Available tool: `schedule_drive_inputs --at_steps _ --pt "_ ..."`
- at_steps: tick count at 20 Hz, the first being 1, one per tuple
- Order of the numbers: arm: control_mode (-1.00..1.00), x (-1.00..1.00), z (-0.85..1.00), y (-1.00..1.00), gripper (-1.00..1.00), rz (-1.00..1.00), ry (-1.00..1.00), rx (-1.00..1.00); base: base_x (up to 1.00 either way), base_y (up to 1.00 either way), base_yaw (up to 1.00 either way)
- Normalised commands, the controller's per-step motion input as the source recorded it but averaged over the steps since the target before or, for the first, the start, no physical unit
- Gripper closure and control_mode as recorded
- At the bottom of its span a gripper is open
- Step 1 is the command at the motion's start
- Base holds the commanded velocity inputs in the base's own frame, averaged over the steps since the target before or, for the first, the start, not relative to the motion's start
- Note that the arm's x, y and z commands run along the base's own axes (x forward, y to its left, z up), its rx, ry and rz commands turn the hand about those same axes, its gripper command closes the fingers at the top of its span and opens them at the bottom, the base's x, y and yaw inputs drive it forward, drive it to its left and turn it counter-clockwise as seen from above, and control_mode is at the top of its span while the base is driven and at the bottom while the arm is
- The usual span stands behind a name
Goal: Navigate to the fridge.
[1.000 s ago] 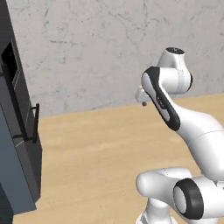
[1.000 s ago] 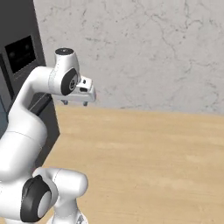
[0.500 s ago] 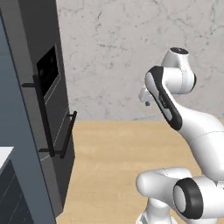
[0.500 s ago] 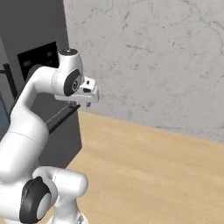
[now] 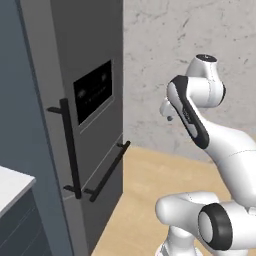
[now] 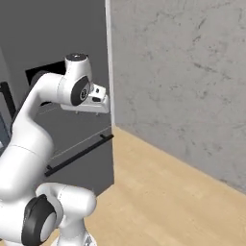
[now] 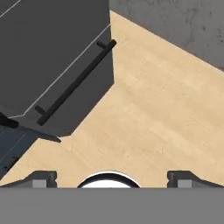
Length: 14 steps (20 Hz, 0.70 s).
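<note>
Fridge (image 5: 95, 75) stands ahead and to the left of my gripper (image 7: 111, 177), dark grey, with its black dispenser panel (image 5: 93, 91) about level with the hand. Below and ahead of the fingertips (image 7: 43, 177) I see its bottom drawer with the horizontal handle (image 7: 76, 82), above bare wooden floor (image 7: 157, 118). The jaws stand wide apart, holding nothing. A grey stone wall (image 6: 182, 81) rises to the right of the hand.
</note>
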Motion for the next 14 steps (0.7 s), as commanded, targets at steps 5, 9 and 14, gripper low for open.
schedule_drive_inputs --at_steps 5,9,14 --pt "1.00 0.00 0.00 0.00 -1.00 0.00 0.00 0.00 0.69 -0.16 0.69" --pt "1.00 0.00 0.00 0.00 -1.00 0.00 0.00 0.00 0.31 -0.19 0.75" --pt "1.00 0.00 0.00 0.00 -1.00 0.00 0.00 0.00 0.06 -0.01 0.85"
